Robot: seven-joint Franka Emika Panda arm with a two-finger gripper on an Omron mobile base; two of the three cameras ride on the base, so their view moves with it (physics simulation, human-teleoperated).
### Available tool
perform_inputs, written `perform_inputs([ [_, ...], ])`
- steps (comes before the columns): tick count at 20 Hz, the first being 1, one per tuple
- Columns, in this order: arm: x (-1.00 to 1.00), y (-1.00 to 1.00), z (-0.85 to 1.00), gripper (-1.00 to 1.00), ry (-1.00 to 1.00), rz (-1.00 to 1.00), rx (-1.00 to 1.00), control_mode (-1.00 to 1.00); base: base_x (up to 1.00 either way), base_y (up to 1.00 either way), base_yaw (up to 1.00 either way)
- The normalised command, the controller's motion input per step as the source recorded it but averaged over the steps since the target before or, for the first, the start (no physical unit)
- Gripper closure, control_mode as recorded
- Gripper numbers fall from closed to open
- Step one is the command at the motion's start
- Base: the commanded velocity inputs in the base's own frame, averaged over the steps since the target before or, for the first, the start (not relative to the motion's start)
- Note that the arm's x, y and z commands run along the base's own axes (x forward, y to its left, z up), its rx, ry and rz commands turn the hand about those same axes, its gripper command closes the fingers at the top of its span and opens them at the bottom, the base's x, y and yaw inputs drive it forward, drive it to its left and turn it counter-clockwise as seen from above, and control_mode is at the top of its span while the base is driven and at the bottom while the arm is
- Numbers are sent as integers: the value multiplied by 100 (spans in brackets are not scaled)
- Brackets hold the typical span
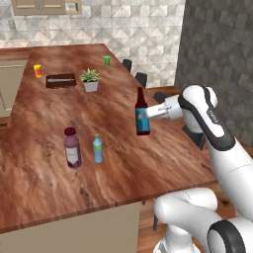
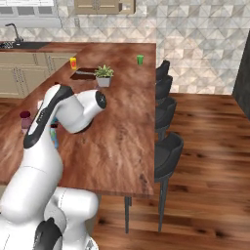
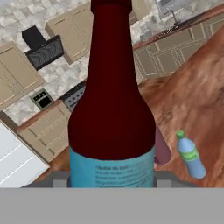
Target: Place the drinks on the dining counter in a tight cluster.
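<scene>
My gripper [image 1: 147,113] is shut on the slim dark-brown bottle [image 1: 142,116] with a blue label, which stands upright over the right side of the dining counter [image 1: 123,165]. Whether its base touches the wood I cannot tell. In the hand view this bottle [image 3: 111,109] looms close, hiding my fingertips. The stout purple-capped bottle [image 1: 72,147] and the small light-blue bottle [image 1: 98,149] stand side by side to the left, nearer the front edge. The light-blue bottle [image 3: 190,154] also shows to the right of the held one, and my arm hides part of the pair in the right base view.
At the far end of the counter are a potted plant [image 1: 90,79], a dark tray [image 1: 61,80], an orange cup [image 1: 37,70] and a green cup [image 1: 106,60]. Black stools [image 2: 166,146] line the counter's right edge. Bare wood lies between the held bottle and the pair.
</scene>
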Motion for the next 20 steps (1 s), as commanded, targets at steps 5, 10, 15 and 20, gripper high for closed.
perform_inputs([
  [5, 34, 0, -12, 100, -1, 21, 0, -100, 0, 0, 0],
  [10, 14, 0, -42, 100, -31, 14, -3, -100, 0, 0, 0],
  [15, 1, 0, -43, 100, -38, 11, 1, -100, 0, 0, 0],
  [20, -2, 15, -4, 100, -19, 5, 5, -100, 0, 0, 0],
])
